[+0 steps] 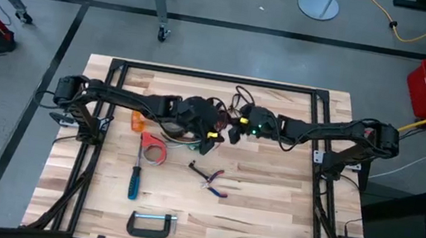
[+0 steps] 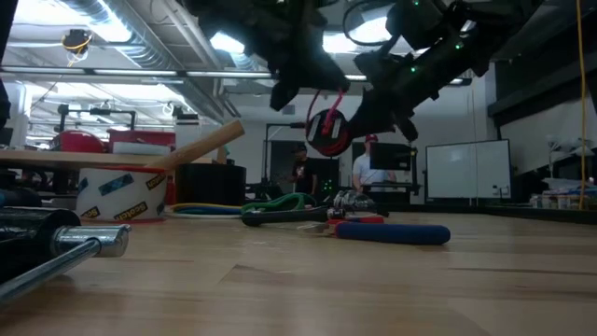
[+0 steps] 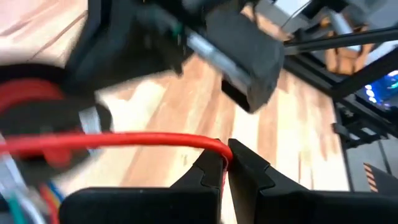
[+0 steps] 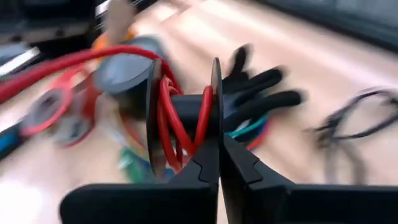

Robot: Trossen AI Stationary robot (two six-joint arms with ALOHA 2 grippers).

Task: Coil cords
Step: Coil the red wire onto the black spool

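Note:
A red cord (image 3: 124,139) is partly wound on a small black reel (image 4: 180,118), which hangs above the table's middle (image 2: 328,131). My left gripper (image 3: 225,163) is shut on the cord's free length, just left of the reel (image 1: 213,131). My right gripper (image 4: 219,163) is shut on the reel, coming from the right (image 1: 233,129). A second, black cord (image 1: 241,98) lies in loose loops on the table just beyond the grippers; it also shows in the right wrist view (image 4: 360,121). My left gripper pinches the red cord's free length (image 3: 214,144) between its two fingertips. The fingers lie across the cord. From the pinch the cord runs off in a nearly straight line toward the reel, clear of the table. My right gripper pinches the edge of one thin disc flange (image 4: 215,124) of the reel between its two fingers. The reel stands edge-on beyond the fingertips, lifted clear of the table, with red turns between its two flanges.
A tape roll (image 1: 154,148), a blue-handled screwdriver (image 1: 135,181), red-handled pliers (image 1: 209,179) and a black C-clamp (image 1: 152,225) lie on the near half of the wooden table (image 1: 267,210). An orange object (image 1: 138,119) lies under the left arm.

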